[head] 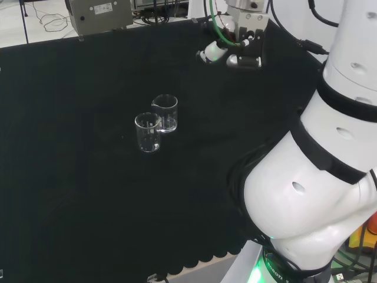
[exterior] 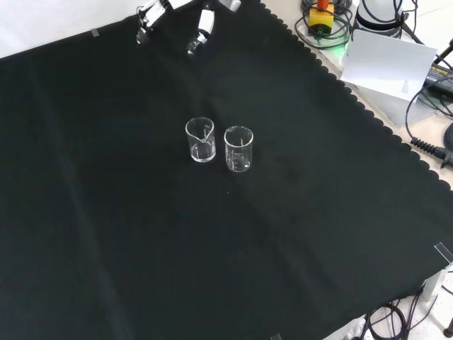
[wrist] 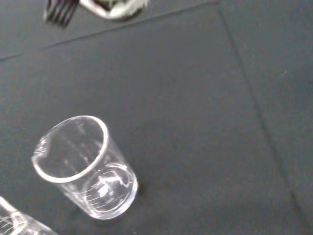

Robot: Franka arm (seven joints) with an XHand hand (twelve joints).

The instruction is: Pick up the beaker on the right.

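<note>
- The bench (head: 70,194) is covered in black cloth, and a white arm (head: 318,177) rises at the right of the head view.
- The hand (head: 227,54) hangs above the cloth near the bench's far side in the head view, and at the top edge of the front view (exterior: 173,18). Its fingers (exterior: 200,32) are spread apart and fairly straight, and it holds nothing.
- Two clear glass beakers stand upright and seem empty, close together near the middle of the cloth, well apart from the hand.
- In the head view the right beaker (head: 165,112) is the spouted one. It sits slightly farther back than the other beaker (head: 148,132) and nearer the hand. In the front view the same spouted beaker (exterior: 200,139) is the left of the pair, with its neighbour (exterior: 238,149) just beside it.
- From the hand, the target lies down and to the left in the head view, straight below in the front view.
- The wrist view shows the spouted beaker (wrist: 83,166) close up, with the rim of the second one at the frame's corner.
- The cloth between hand and target is bare. In my judgement the real concern is the neighbour, which stands close enough to be knocked as fingers wrap round the target.
</note>
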